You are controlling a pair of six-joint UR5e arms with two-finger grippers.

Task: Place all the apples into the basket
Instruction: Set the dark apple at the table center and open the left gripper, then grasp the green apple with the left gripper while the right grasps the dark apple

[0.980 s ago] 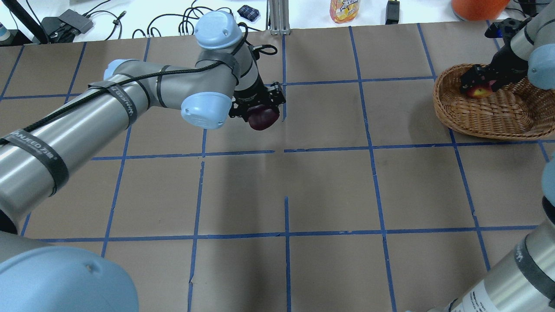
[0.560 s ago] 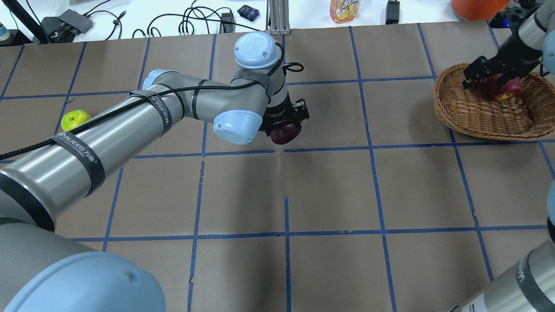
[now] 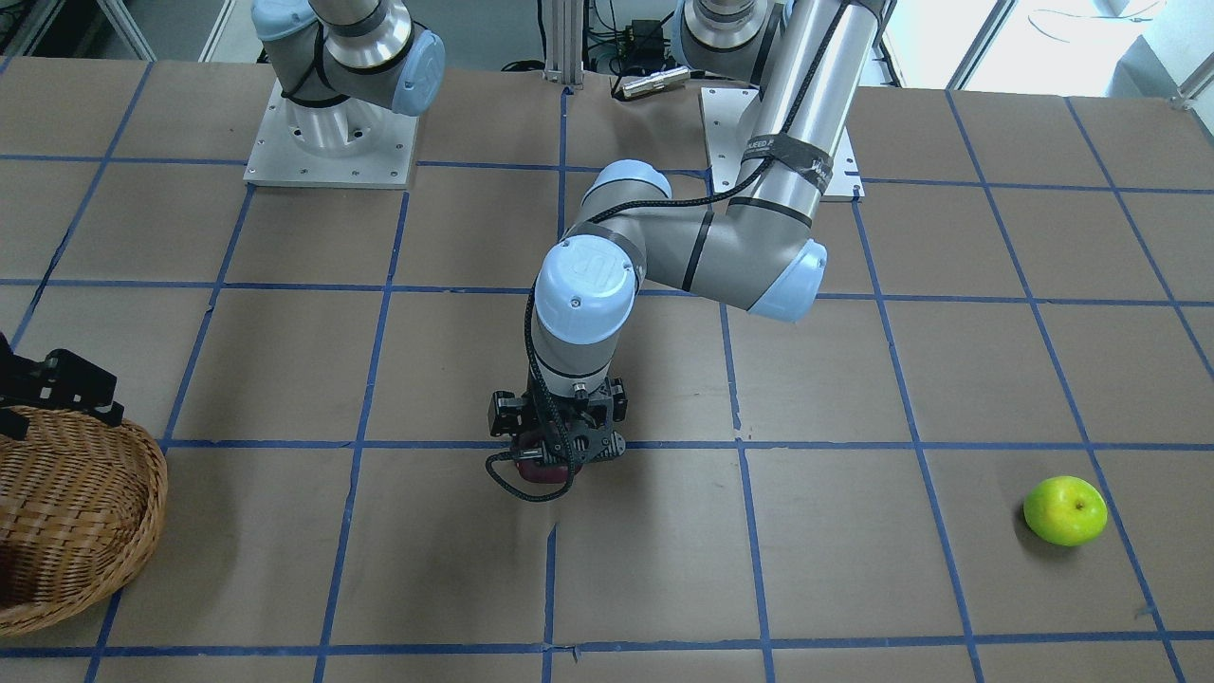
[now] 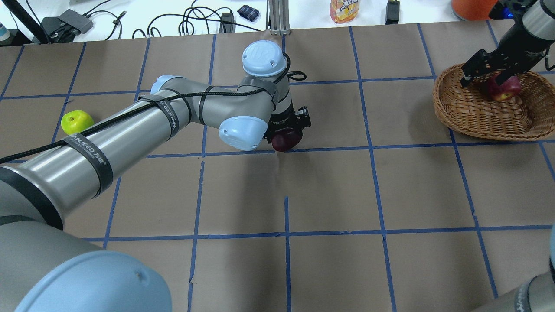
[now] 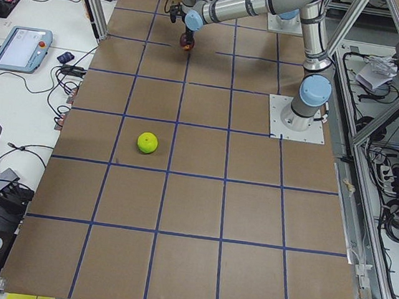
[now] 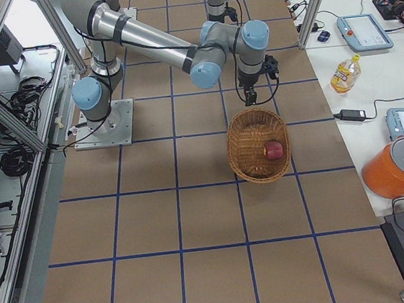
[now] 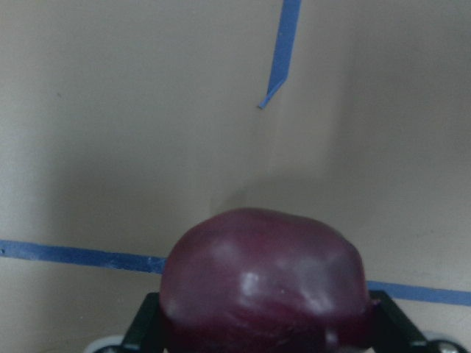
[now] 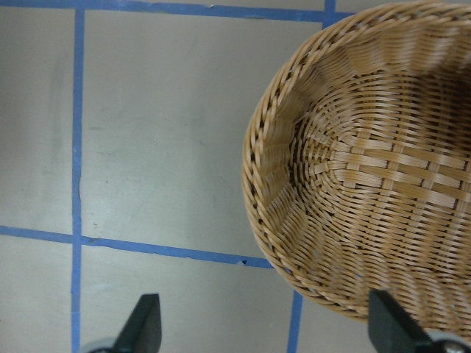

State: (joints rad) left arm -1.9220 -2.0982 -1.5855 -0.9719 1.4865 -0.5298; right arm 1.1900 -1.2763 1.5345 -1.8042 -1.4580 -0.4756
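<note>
My left gripper point(image 4: 287, 138) is opening around the dark maroon apple point(image 7: 265, 287) just above the table near the middle; the apple also shows in the front view point(image 3: 537, 471). The red apple point(image 4: 504, 88) lies inside the wicker basket point(image 4: 472, 115) at the far right. My right gripper point(image 4: 484, 73) is open and empty over the basket's left rim point(image 8: 294, 191). The yellow-green apple point(image 4: 76, 122) lies on the table at the far left, and it shows in the front view point(image 3: 1064, 510).
A juice bottle point(image 4: 344, 9), an orange container point(image 4: 477, 6) and cables point(image 4: 190, 21) lie on the white bench beyond the table's far edge. The brown table point(image 4: 329, 190) carries a grid of blue tape.
My left arm has carried the maroon apple to the right and nearer to me. My right gripper has let go of the red apple in the basket and has drawn up and back.
</note>
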